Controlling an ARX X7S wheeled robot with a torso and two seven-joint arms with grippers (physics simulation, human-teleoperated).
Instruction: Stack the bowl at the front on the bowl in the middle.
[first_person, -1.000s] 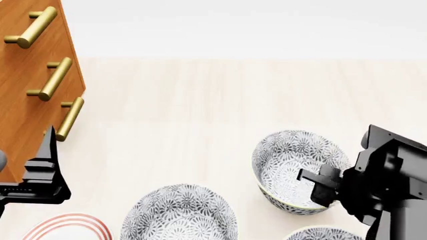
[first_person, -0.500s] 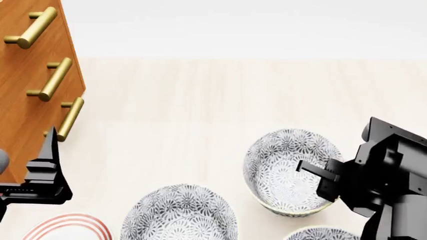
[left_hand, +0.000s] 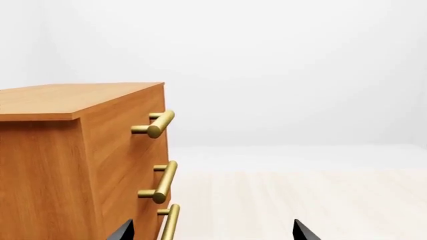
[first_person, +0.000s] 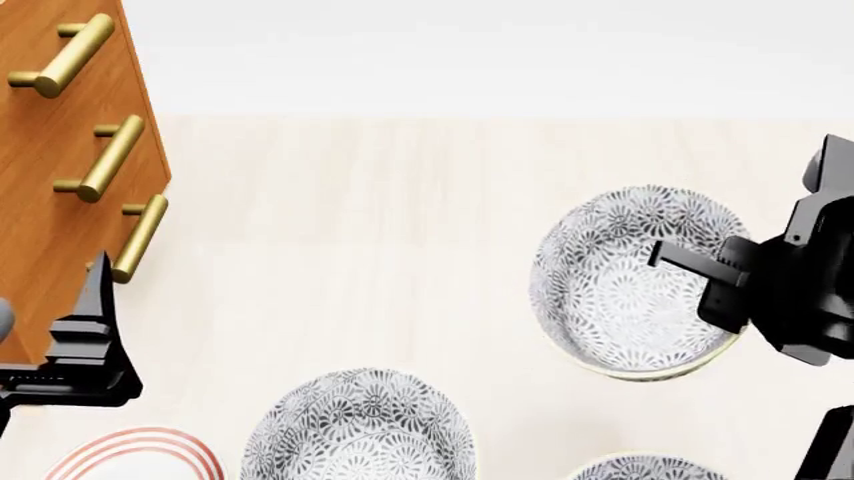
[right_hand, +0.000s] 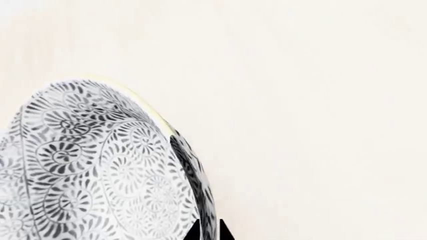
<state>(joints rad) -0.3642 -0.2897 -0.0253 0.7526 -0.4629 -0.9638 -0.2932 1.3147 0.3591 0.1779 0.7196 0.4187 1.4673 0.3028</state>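
One bowl at the back (first_person: 638, 280), clamped at its rim by the right gripper (first_person: 727, 285), hangs above the tabletop (first_person: 374, 220)'s right side; the bowl in the middle (first_person: 358, 428) lies down-left, near the front edge.

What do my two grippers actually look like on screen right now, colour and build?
Both are matte black and blocky, with no visible cables or markings. The right gripper shows stepped, angular housings and thin flat fingers. The left gripper is a dark ridged block tapering to a point; its wrist view shows only two black pointed fingertips.
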